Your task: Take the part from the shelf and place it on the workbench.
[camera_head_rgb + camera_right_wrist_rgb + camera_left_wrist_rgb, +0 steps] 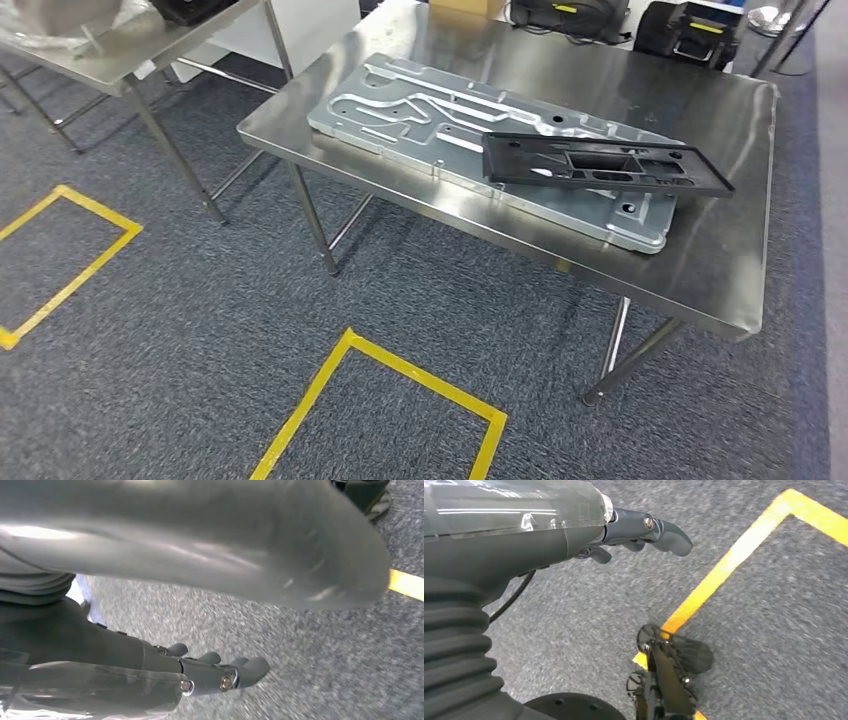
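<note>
A flat black frame-shaped part [600, 165] lies on top of a large silver machined plate [420, 120], which rests on the steel workbench [720, 260] ahead of me. In the left wrist view my left hand [644, 532] hangs over grey carpet, its fingers loosely extended and holding nothing. The right wrist view has my right hand [220, 672] above the carpet too, fingers apart and empty, with its thick grey thumb [250, 545] blurred across the picture.
A second steel table [120, 50] stands at the far left. Black cases [690, 30] sit at the back of the workbench. Yellow tape squares [400, 365] mark the carpet in front of the bench, and another yellow outline [70, 250] lies to the left.
</note>
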{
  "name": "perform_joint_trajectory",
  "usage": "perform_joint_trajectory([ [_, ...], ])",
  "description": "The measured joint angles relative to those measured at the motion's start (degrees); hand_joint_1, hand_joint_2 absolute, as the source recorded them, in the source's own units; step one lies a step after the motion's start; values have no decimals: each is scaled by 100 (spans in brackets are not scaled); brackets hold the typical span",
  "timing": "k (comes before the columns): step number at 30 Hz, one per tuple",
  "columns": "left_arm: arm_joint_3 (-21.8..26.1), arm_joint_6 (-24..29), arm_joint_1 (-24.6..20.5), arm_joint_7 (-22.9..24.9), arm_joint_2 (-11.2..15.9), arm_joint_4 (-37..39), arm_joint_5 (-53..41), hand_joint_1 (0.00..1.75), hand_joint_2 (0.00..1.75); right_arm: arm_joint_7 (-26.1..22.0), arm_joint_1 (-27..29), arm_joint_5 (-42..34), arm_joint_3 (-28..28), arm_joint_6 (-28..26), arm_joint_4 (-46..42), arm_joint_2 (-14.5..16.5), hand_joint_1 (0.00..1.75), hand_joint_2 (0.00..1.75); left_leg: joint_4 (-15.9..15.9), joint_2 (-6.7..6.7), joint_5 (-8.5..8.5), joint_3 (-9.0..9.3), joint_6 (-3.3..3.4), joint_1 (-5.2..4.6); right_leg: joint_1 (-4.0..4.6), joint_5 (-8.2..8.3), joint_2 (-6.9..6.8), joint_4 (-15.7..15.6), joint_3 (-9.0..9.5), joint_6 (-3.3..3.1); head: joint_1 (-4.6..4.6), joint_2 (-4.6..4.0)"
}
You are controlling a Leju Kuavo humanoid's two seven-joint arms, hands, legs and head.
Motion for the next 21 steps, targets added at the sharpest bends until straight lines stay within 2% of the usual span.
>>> perform_joint_trajectory([
  [1, -2, 24, -15, 14, 0, 0, 12, 0, 175, -6, 10, 10, 0, -7, 0, -1, 0, 0, 393, 132, -191, -187, -27, 7, 11, -6, -81, 0, 0, -17, -2, 0],
  [2, -2, 42, -26, 31, 0, 0, 30, 0, 175, -8, 18, 18, 0, -18, -1, -2, 0, 0, 769, 202, -342, -365, -49, 21, 22, -12, -165, 1, 1, -25, -2, 0],
  [3, -1, 53, -25, 48, 0, 0, 46, 0, 175, -10, 19, 21, 0, -36, -1, -6, 0, 0, 1001, 239, -399, -473, -64, 32, 28, -19, -245, 3, 4, -29, -2, 0],
  [4, -1, 60, -15, 66, 0, 0, 63, 0, 175, -11, 14, 22, 1, -56, -2, -10, 0, 0, 1011, 263, -340, -470, -71, 41, 30, -27, -318, 5, 11, -27, -2, 0],
  [5, -1, 63, -4, 84, 0, 0, 76, 0, 175, -12, 8, 22, 1, -75, -2, -15, 0, 0, 786, 293, -181, -349, -68, 47, 30, -37, -385, 5, 25, -20, -2, 0],
  [7, 0, 69, 1, 104, 0, 0, 86, 0, 175, -15, -6, 20, 1, -93, -2, -21, 0, 0, -51, 477, 182, 89, -28, 30, 39, -63, -514, 5, 66, 10, -2, 0],
  [8, 0, 69, -9, 111, -1, 0, 86, 0, 131, -16, -9, 17, 1, -99, -2, -24, 0, 0, -375, 566, 279, 255, 12, 7, 48, -75, -567, 6, 79, 34, -1, 0],
  [9, -1, 66, -17, 118, -2, 0, 82, 0, 87, -16, -14, 11, 0, -109, -2, -29, 0, 0, -564, 627, 314, 343, 49, -16, 59, -86, -615, 7, 89, 61, -1, 0],
  [10, -1, 60, -17, 129, -4, 0, 78, 0, 44, -18, -23, 2, 0, -126, -2, -36, 0, 0, -611, 635, 296, 345, 83, -42, 67, -90, -659, 4, 96, 88, 0, 0],
  [11, -1, 47, -9, 141, -7, 0, 73, 0, 0, -22, -40, -10, 0, -149, -2, -40, 0, 0, -622, 572, 312, 332, 117, -46, 72, -92, -705, -2, 109, 119, -1, 0],
  [12, -1, 30, 6, 151, -11, 1, 68, 0, 0, -28, -55, -24, 0, -173, -3, -46, 0, 0, -648, 519, 330, 336, 148, -29, 66, -108, -711, 0, 126, 153, -1, 0],
  [14, -1, -12, 22, 146, -31, 3, 64, 0, 0, -51, -65, -39, 0, -203, -3, -54, 0, 0, -714, 411, 377, 363, 219, 8, 56, -267, -493, 183, 74, 204, -1, 0],
  [16, -1, -42, 13, 97, -57, 4, 57, 0, 0, -65, -42, -19, 0, -211, -3, -66, 0, 0, -739, 302, 411, 362, 263, 17, 49, -626, -184, 811, -214, 213, 1, 0],
  [17, -2, -42, 8, 63, -67, 4, 52, 0, 0, -61, -27, 4, 0, -218, -2, -74, 0, 0, -735, 238, 418, 352, 274, 10, 50, -797, -117, 1213, -415, 208, 2, 0],
  [18, -2, -28, 8, 31, -79, 4, 45, 0, 0, -49, -11, 35, 0, -229, -2, -85, 0, 0, -730, 165, 421, 347, 278, 5, 52, -885, -87, 1524, -578, 204, 2, 0],
  [19, -2, -5, 14, 0, -92, 4, 32, 0, 0, -34, 2, 63, 0, -241, -2, -97, 0, 0, -722, 89, 421, 347, 278, 2, 54, -862, -72, 1657, -665, 200, 1, 0],
  [20, -3, 25, 22, -32, -106, 4, 19, 0, 0, -18, 11, 88, 0, -252, -2, -108, 0, 0, -711, 10, 418, 351, 274, 3, 52, -722, -60, 1564, -650, 195, 2, 0],
  [21, -5, 53, 27, -63, -121, 4, 7, 0, 0, -4, 17, 108, 0, -261, -2, -119, 0, 0, -697, -67, 412, 356, 264, 6, 44, -496, -22, 1255, -533, 189, 2, 0],
])
